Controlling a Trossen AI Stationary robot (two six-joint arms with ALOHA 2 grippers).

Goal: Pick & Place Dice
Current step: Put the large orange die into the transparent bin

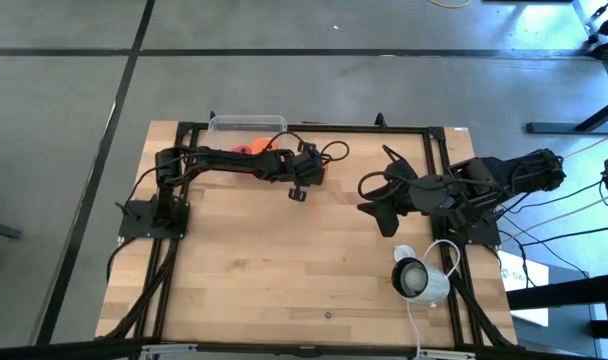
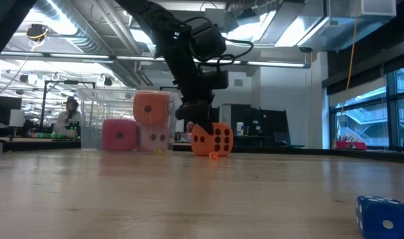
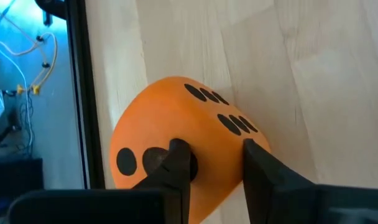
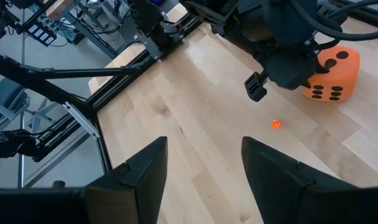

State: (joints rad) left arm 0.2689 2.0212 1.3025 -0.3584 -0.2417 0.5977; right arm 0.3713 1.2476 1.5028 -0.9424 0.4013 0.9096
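- The left pincer [image 3: 215,168] is closing its fingers on an orange die [image 3: 176,146] sitting on the worktop [image 1: 284,260] near the far edge.
- The right pincer [image 4: 204,168] is hovering over the right side – fingers half open, holding nothing.

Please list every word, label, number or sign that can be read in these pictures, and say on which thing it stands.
No text can be read in any view.
The orange foam die between the left gripper's fingers shows only dark round pips, no digits.
The white label beside the table's right edge bears marks too small to read.
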